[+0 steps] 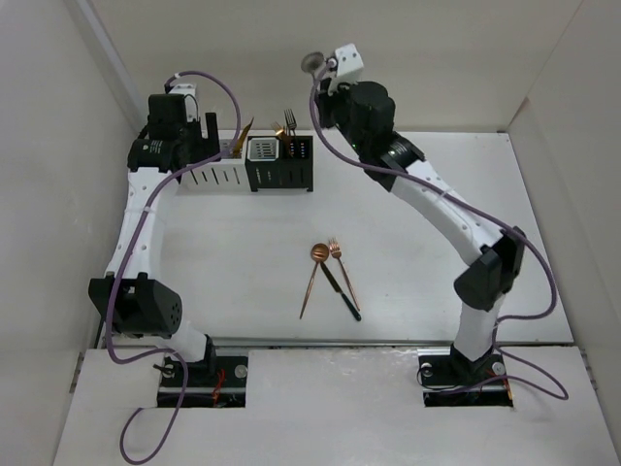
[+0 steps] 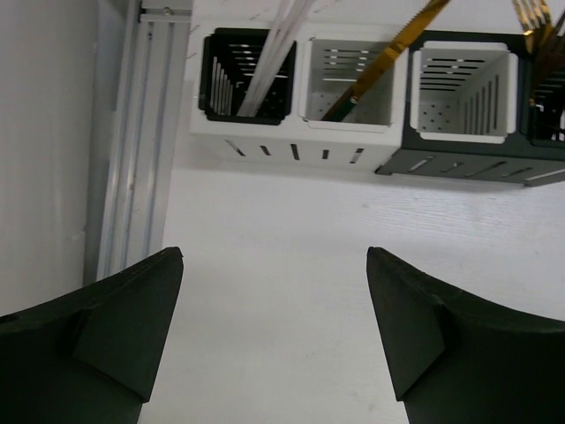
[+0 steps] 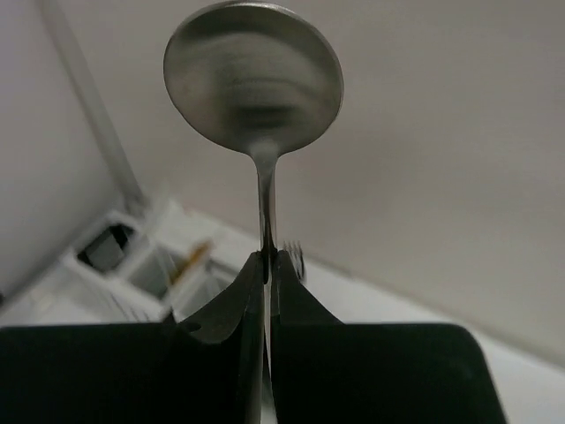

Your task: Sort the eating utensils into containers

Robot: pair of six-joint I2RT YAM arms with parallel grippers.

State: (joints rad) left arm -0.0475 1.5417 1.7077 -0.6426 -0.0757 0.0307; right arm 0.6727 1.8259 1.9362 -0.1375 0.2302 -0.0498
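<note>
So this looks more than half done to me. The row of containers (image 1: pixel 277 175) at the back of the table (image 1: pixel 243 252) already has stuff in it: in the left wrist view, the pale chopsticks (image 2: pixel 274 44) stand in the black caddy (image 2: pixel 216 88) at the left end, a gold knife (image 2: pixel 393 49) leans in the white caddy (image 2: pixel 349 115) next to it, and gold forks (image 2: pixel 532 16) poke out of the one at the far right. The third caddy (image 2: pixel 463 128) looks empty from here. The right gripper (image 3: pixel 267 265) has its jaws pinched tight on the handle of a silver spoon (image 3: pixel 254 84), held bowl-up high in the air, near the containers, so I'd guess that one is about to get dropped in. The left gripper (image 2: pixel 274 256) hovers just in front of the caddies with its jaws spread wide and nothing in them. What's left: a little cluster mid-table, a copper spoon (image 1: pixel 317 253), a copper fork beside it, and a dark-handled utensil (image 1: pixel 345 298). So one in hand, roughly three to go.
</note>
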